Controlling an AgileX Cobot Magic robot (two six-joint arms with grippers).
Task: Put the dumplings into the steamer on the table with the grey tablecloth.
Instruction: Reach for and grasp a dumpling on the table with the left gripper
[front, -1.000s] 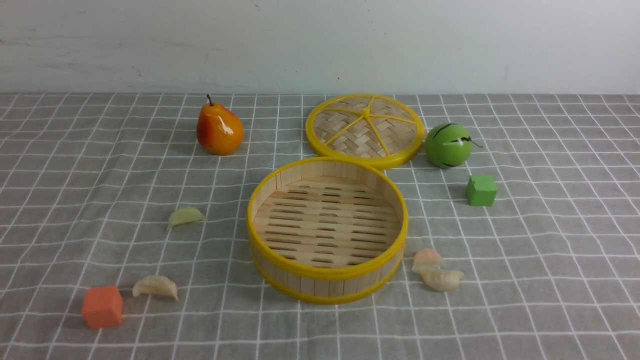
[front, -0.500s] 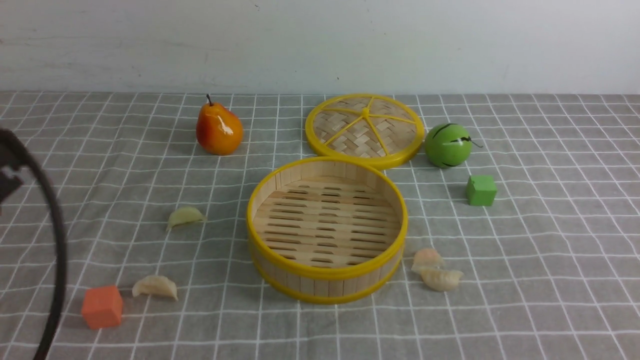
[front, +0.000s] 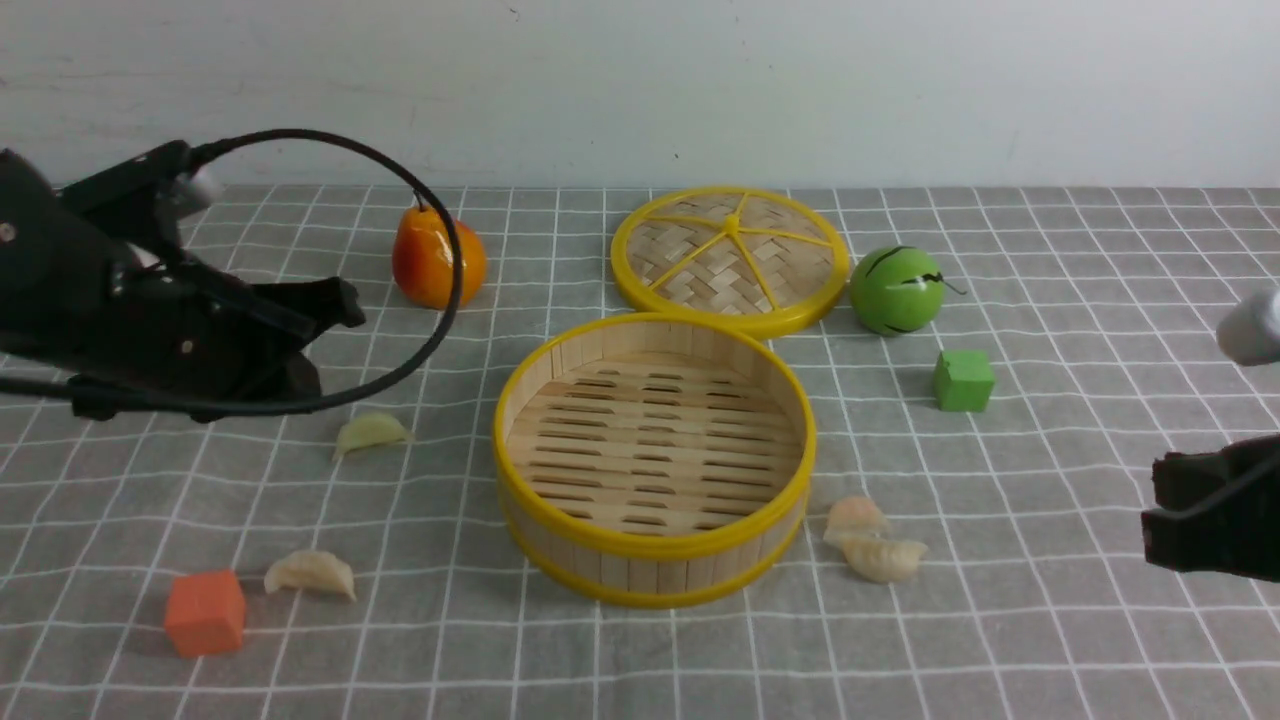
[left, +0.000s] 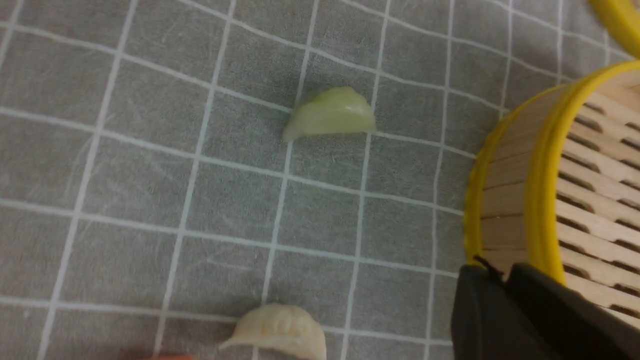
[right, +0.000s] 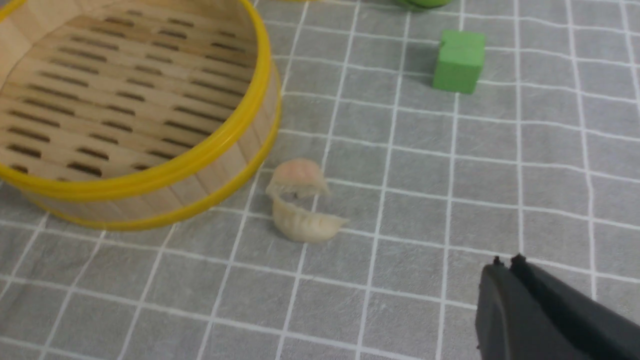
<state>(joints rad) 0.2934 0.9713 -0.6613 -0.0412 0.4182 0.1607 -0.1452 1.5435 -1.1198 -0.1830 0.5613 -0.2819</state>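
Two dumplings (front: 312, 573) lie on each side of the steamer (front: 655, 545), so the empty left gripper (left: 500, 276), nearly closed, and the empty, closed right gripper (right: 507, 265) should each spread wide, then pinch one softly across its pleats.

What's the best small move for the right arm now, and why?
I'd probably ease the right gripper toward the cream dumpling beside the steamer, opening its jaws on the way: they look shut and stand off to the dumpling's right, and the steamer is empty.
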